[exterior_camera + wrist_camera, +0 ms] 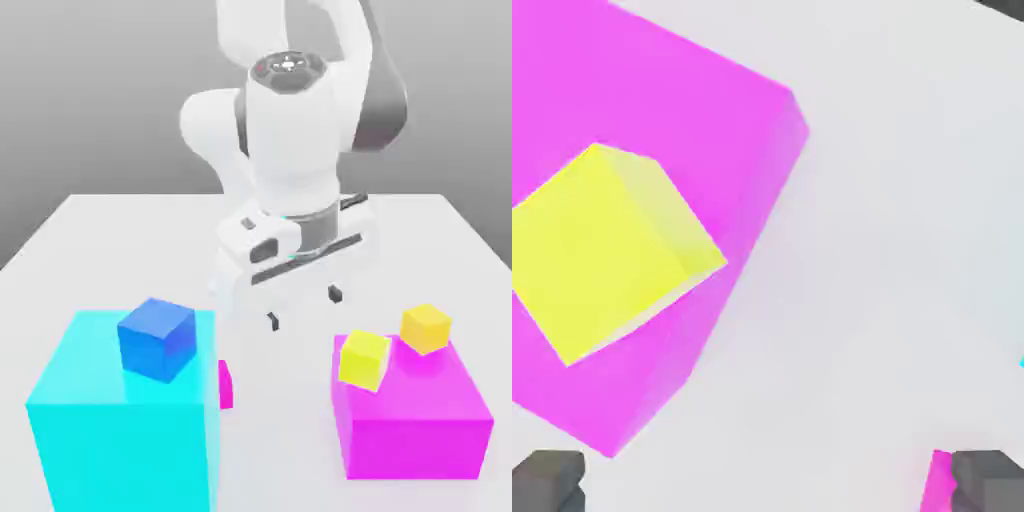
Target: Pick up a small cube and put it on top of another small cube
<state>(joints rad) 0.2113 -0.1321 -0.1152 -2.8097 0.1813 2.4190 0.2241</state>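
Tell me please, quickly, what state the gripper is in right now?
Gripper: open, fingers spread wide, holding nothing, above the white table.

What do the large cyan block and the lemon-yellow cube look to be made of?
Large cyan block: flat, untextured matte colour with no grain or highlights, so plastic-like at most; a simulator render leaves the material open. Lemon-yellow cube: same plain matte faces with sharp edges, shaded only by lighting.
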